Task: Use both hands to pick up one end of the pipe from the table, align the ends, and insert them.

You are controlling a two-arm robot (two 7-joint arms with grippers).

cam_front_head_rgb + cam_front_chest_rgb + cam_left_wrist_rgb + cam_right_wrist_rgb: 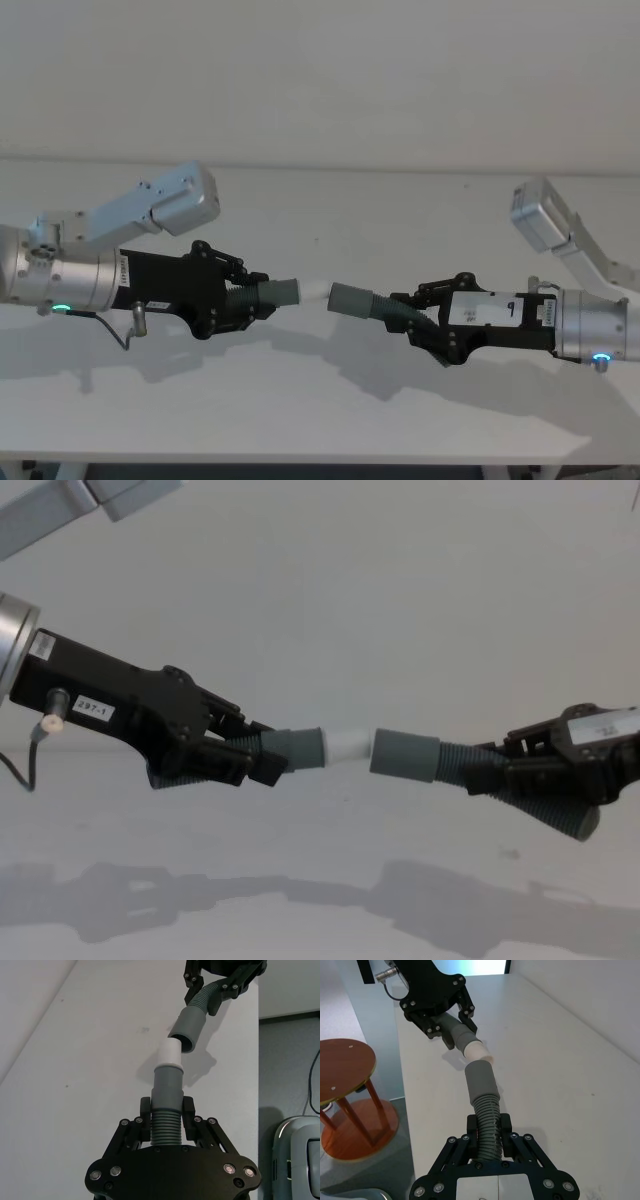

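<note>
- Left gripper [243, 297] sits at about 9 o'clock in the head view, held up off the white table [320, 215]. Its jaws are clamped tight round the ribbed part of the left pipe piece [268, 294].
- That piece sticks out toward 3 o'clock. It has a grey cuff, then a narrower white tip [311, 292] at the very end.
- Right gripper [415, 312] is over at roughly 4 o'clock, also in the air, jaws closed on the ribbed body of the right pipe piece [385, 306].
- The grey cuff [349, 298] of the right piece points back toward 9 o'clock, straight at the white tip.
- In the chest view the white tip [348, 746] looks right up against the mouth of the cuff [405, 754]. The left wrist view shows the two ends slightly out of line, with the tip at the rim and not pushed in.
</note>
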